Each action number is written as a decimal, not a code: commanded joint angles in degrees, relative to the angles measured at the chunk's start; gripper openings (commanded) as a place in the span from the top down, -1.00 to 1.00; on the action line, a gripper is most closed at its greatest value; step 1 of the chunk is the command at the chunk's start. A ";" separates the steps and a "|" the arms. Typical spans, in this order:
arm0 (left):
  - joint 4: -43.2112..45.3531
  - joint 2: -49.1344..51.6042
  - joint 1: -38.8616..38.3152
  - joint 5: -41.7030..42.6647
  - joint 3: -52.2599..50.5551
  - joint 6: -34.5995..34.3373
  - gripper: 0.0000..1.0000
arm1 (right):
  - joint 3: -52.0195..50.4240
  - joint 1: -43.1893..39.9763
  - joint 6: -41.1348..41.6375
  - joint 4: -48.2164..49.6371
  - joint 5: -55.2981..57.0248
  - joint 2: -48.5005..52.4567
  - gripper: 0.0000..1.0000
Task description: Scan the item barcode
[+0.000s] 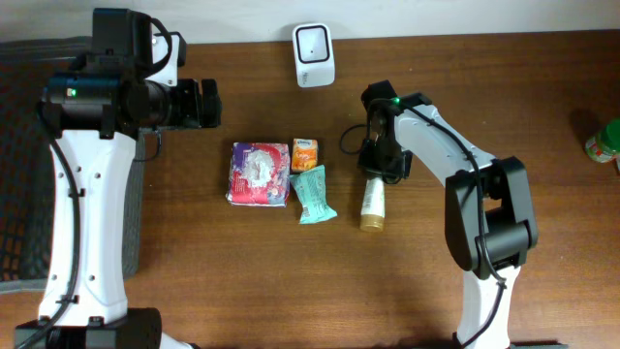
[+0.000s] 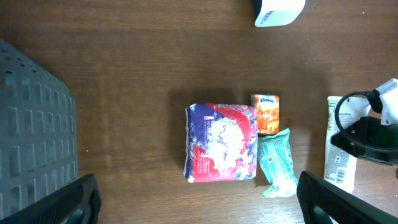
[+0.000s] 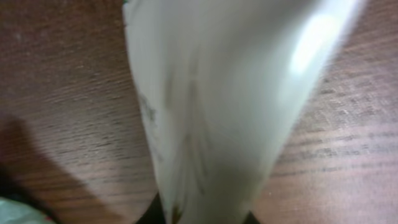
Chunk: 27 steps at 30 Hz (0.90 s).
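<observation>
Nearest our side of the desk (image 1: 242, 271) lies the tube (image 1: 373, 202). It is white with a gold cap (image 1: 369, 222) and sits a little toward 3 o'clock from the middle, cap pointing to 6 o'clock. The right hand (image 1: 374, 167) is clamped on the tube's middle, with the flat end reaching past it toward 12 o'clock (the right wrist view is almost all pale tube, too blurred for us to read). In the left wrist view we see dark print on the tube's upward face.

At the tube's 9 o'clock, apart from it, is a teal packet (image 1: 313, 195). Its top end touches a small orange box (image 1: 305, 153), and a red and purple pack (image 1: 259, 174) lies just beside both.

Farther back, toward 10 o'clock, the left hand (image 1: 207, 103) hovers with its fingers wide apart, holding nothing.

A white scanner (image 1: 315, 42) stands at 12 o'clock by the far edge. We also see a green bottle (image 1: 604, 142) at 3 o'clock and a dark basket (image 1: 17, 155) at 9 o'clock.
</observation>
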 commanded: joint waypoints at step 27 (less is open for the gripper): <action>0.09 -0.90 0.15 0.57 0.07 0.50 -0.98 | 24.81 -3.23 -12.46 21.92 -67.21 0.46 0.92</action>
